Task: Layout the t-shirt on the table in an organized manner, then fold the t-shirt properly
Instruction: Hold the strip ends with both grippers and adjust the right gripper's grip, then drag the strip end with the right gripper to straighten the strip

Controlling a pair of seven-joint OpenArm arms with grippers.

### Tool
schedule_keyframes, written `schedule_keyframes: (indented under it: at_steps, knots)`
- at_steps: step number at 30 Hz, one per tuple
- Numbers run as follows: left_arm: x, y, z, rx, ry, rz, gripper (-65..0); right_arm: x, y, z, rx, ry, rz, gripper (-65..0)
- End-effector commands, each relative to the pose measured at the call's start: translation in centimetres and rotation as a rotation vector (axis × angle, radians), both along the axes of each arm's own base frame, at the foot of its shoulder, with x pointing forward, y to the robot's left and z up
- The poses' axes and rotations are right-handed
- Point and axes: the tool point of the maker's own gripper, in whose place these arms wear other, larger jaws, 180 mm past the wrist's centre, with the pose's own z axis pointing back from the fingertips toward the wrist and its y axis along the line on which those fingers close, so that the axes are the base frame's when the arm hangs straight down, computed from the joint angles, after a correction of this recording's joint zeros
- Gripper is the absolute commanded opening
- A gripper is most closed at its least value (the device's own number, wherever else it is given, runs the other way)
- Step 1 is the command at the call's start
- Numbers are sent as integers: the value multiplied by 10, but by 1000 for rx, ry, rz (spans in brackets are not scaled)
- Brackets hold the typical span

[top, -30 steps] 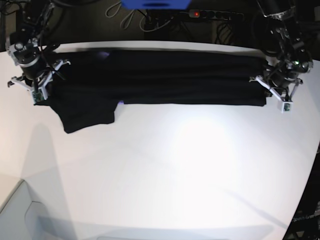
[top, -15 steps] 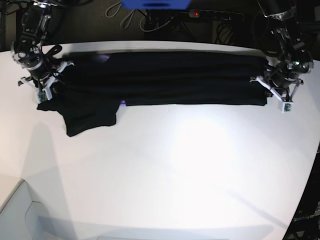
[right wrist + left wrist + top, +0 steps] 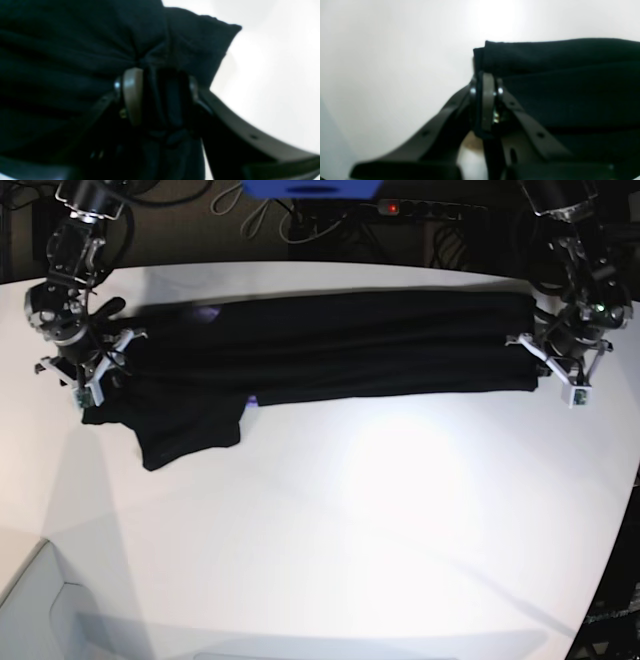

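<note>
Lying crosswise, t-shirt (image 3: 330,345); sleeve seemingly toward camera.

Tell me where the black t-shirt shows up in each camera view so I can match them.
Base: the t-shirt lies as a long band across the far side of the table.
Left wrist: it fills the right half, its end in the left gripper.
Right wrist: it fills the left and centre, bunched at the right gripper.
Shared landmark: the white table.

A white table (image 3: 350,520) bears the stretched black t-shirt (image 3: 330,345).
</note>
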Motion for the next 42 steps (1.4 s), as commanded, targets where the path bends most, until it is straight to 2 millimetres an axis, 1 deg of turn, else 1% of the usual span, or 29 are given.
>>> schedule_keyframes:
  at_steps: [1,5,6,9,11,13,15,17,19,20,23,25,27,31,34,40,41,42]
  knots:
    - [7,7,10,22,-33,3,-644,-20,-4,-16,-49,120,13,-358]
    - [7,7,10,22,-33,3,-644,-15,-8,5,-95,70,21,-324]
    - [7,7,10,22,-33,3,-644,-17,-12,10,-109,61,17,-324]
    - [7,6,10,20,-33,3,-644,-13,-14,28,-142,19,25,-324]
    - [6,6,9,21,-31,4,-644,-9,-19,38,-169,-3,32,-324]
    - [4,7,8,23,-15,5,-640,-6,-23,44,-185,-14,34,-324]
    - [2,7,6,21,17,6,-602,-6,-26,46,-188,-17,28,-323]
    - [1,7,5,21,27,6,-542,-4,-26,48,-190,-22,28,-315]
    - [1,5,6,17,23,5,-495,4,-26,59,-202,-56,29,-288]
    - [1,5,6,17,23,5,-483,6,-27,65,-209,-73,25,-275]
    - [1,5,6,17,24,5,-480,12,-26,83,-230,-122,27,-241]
    - [1,5,5,16,27,6,-480,19,-20,96,-234,-161,34,-239]
    - [1,4,4,13,27,7,-480,30,-14,109,-221,-212,22,-236]
    - [0,4,4,13,28,7,-480,46,-3,119,-192,-259,15,-235]
    - [-1,4,3,13,30,7,-480,48,1,119,-179,-262,11,-235]
    - [-1,4,3,13,33,7,-480,45,-3,112,-189,-210,-7,-235]
    - [-1,4,3,13,33,7,-480,46,-3,112,-185,-214,-7,-235]
    - [0,4,3,13,33,7,-480,52,1,117,-181,-231,0,-235]
